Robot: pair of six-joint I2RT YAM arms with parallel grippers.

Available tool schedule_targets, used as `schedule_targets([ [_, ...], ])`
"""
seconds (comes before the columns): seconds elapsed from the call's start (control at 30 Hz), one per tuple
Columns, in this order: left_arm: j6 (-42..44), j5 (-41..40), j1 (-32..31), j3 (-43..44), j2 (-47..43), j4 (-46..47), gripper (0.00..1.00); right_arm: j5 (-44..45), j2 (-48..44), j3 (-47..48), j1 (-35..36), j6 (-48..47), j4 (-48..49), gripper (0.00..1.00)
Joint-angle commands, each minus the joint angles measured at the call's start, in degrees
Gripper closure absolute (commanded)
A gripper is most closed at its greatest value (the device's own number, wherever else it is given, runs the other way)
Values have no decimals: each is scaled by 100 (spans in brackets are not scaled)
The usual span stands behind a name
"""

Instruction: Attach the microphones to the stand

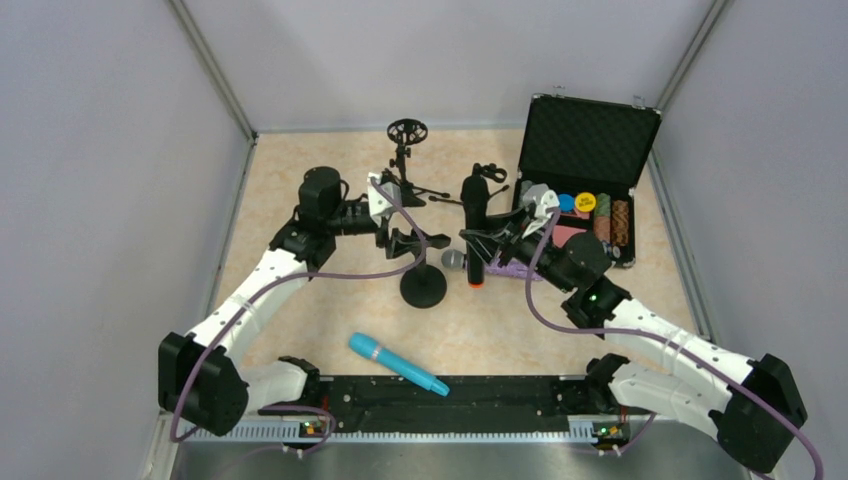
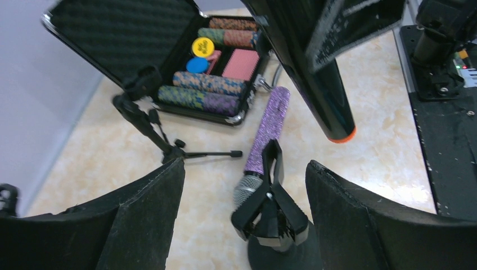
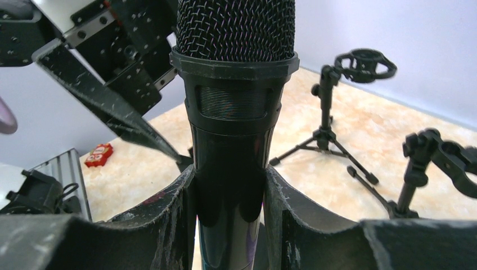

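The black microphone [image 1: 473,225] with an orange end ring stands upright, grille up, with my right gripper [image 1: 492,240] shut on its body [image 3: 233,129]. Its orange end hangs just right of the round-based stand [image 1: 423,287]. The stand's clip [image 2: 273,205] sits between the spread fingers of my open left gripper [image 1: 410,240], touching neither. On the table behind the clip lies the purple microphone [image 2: 269,129], its silver grille towards the stand. The cyan microphone [image 1: 397,363] lies near the front edge.
An open black case [image 1: 590,140] of poker chips stands at the back right. A tripod stand with a ring mount [image 1: 407,140] and a smaller tripod stand [image 1: 488,178] stand at the back. The black rail [image 1: 450,395] runs along the near edge.
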Motion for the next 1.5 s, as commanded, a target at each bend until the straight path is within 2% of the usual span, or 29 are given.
schedule_targets([
  [0.0, 189, 38, -18, 363, -232, 342, 17, -726, 120, 21, -62, -138, 1316, 100],
  [0.23, 355, 441, -21, 103, -181, 225, 17, -1273, 654, 129, -58, -109, 2221, 100],
  [0.37, 492, 462, -23, -16, -308, 49, 17, -1171, 1006, 274, -63, -135, 2505, 100],
  [0.53, 1109, 467, -24, -214, -513, -479, 17, -857, 1339, 395, -63, -157, 2796, 100],
  [0.77, 1199, 339, -21, -386, -595, -431, 21, -365, 1659, 373, -63, -206, 3205, 100],
  [1.03, 932, 242, -17, -437, -585, -194, 18, -245, 1202, 21, -62, -279, 3030, 100],
  [1.3, 379, 190, -16, -440, -492, 226, 14, 477, 622, -464, -132, -605, 2426, 100],
  [1.47, 34, 92, -26, -495, -428, 427, 13, 449, 655, -645, -436, -265, 2991, 100],
])
